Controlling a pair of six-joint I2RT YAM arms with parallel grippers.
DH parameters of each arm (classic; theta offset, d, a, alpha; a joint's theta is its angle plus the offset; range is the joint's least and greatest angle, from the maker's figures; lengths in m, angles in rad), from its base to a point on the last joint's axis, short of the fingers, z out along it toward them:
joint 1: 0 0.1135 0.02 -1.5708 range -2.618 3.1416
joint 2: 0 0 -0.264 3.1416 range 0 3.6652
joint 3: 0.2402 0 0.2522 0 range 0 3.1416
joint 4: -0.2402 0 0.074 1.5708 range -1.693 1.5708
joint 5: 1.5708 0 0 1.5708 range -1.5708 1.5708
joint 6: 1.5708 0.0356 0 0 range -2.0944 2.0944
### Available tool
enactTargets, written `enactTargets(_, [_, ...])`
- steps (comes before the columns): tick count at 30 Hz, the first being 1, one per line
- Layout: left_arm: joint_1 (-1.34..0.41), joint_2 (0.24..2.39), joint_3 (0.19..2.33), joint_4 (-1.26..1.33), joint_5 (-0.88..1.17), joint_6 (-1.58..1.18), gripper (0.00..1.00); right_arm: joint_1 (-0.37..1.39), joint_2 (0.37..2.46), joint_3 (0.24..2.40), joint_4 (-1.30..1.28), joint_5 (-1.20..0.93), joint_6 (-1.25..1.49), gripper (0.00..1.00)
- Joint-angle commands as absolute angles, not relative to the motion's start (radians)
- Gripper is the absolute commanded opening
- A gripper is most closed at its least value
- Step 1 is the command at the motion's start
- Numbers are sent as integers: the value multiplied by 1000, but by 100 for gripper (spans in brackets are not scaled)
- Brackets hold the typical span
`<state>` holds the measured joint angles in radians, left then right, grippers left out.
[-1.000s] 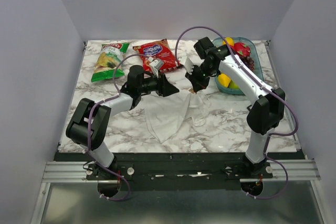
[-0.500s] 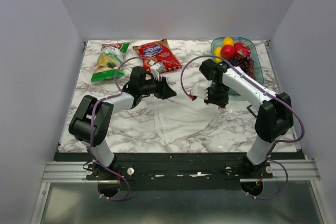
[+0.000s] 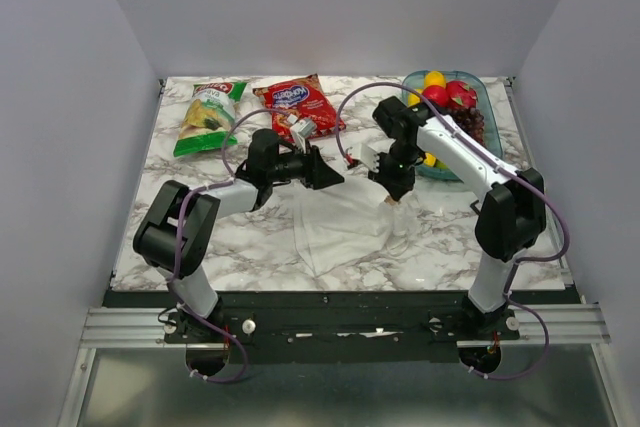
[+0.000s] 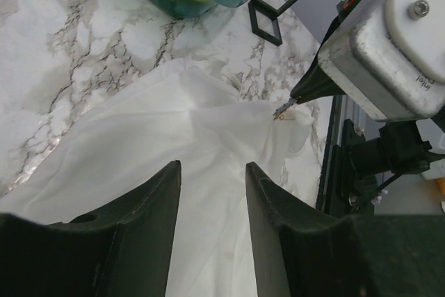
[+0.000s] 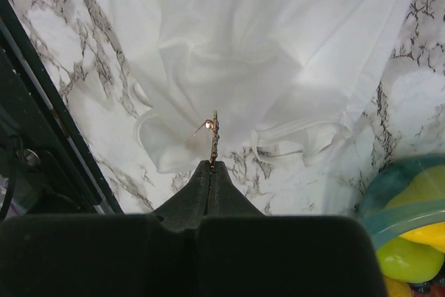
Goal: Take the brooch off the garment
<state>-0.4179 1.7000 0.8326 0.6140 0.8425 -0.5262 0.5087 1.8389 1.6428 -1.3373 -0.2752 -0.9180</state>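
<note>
The garment [image 3: 340, 227] is a white cloth lying crumpled mid-table. My right gripper [image 3: 392, 195] hangs over its right edge, shut on the brooch [image 5: 214, 133]. The brooch shows edge-on as a thin gold-rimmed sliver, its pin wire sticking out to the left. The left wrist view shows the brooch [image 4: 281, 112] at the tip of those fingers, just above the cloth's hem [image 4: 295, 130]. Whether the pin still touches the fabric I cannot tell. My left gripper [image 4: 212, 168] is open and low over the garment's left part, with only cloth [image 4: 160, 137] showing between its fingers.
A teal bowl [image 3: 487, 107] of fruit stands at the back right, close behind the right arm. A green snack bag [image 3: 210, 117] and a red one [image 3: 300, 102] lie at the back. Two black square frames [image 4: 274, 5] sit near the bowl.
A second ago the right gripper held the cloth pulled up; it has moved slightly right, toward the front and lower. The left arm has barely moved.
</note>
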Motion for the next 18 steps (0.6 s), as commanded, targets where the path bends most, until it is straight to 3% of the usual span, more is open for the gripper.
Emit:
enactTargets(1, [-462, 1753, 819, 807, 848, -686, 51, 503, 1850, 1690, -1467, -334, -865, 1])
enactTargets(11, [-457, 1714, 854, 663, 887, -609, 50, 503, 1842, 1713, -1183, -325, -500, 0])
enactTargets(18, [-417, 1583, 908, 194, 792, -258, 50, 463, 1849, 1730, -834, -276, -286, 0])
